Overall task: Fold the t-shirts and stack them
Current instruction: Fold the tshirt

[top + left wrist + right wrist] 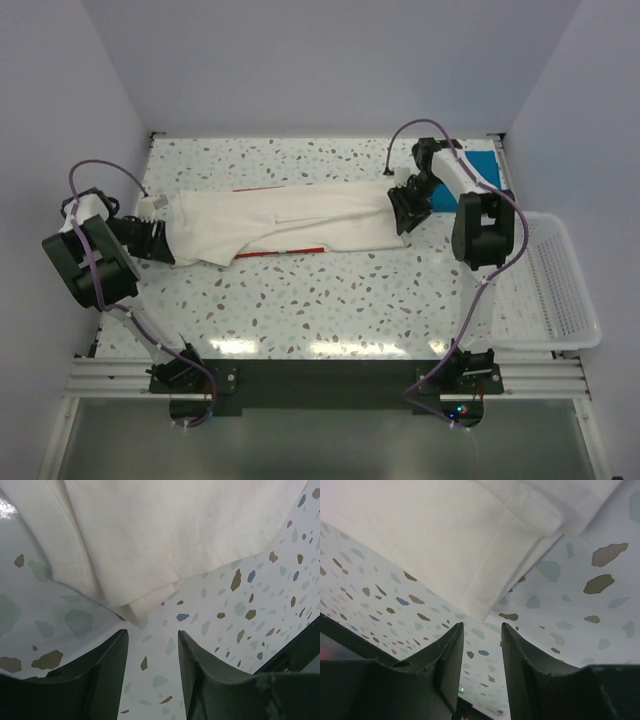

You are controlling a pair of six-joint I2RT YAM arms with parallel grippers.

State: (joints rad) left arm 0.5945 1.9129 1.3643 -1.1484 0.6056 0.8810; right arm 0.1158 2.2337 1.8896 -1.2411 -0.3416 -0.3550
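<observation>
While the cream-white shirt (290, 222) lies folded in a long strip across the middle of the table (330, 300) from nine to three o'clock, the left gripper (152, 636) and right gripper (481, 627) sit at its ends, jaws partly parted and empty, and the teal-blue shirt (485, 165) lies at two o'clock.

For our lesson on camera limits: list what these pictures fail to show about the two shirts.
1. Teal shirt: top view, mostly hidden by the right arm.
2. Cream shirt: print folded under; only red slivers show.
3. Wrist views: that shirt runs off the frame edges.
</observation>
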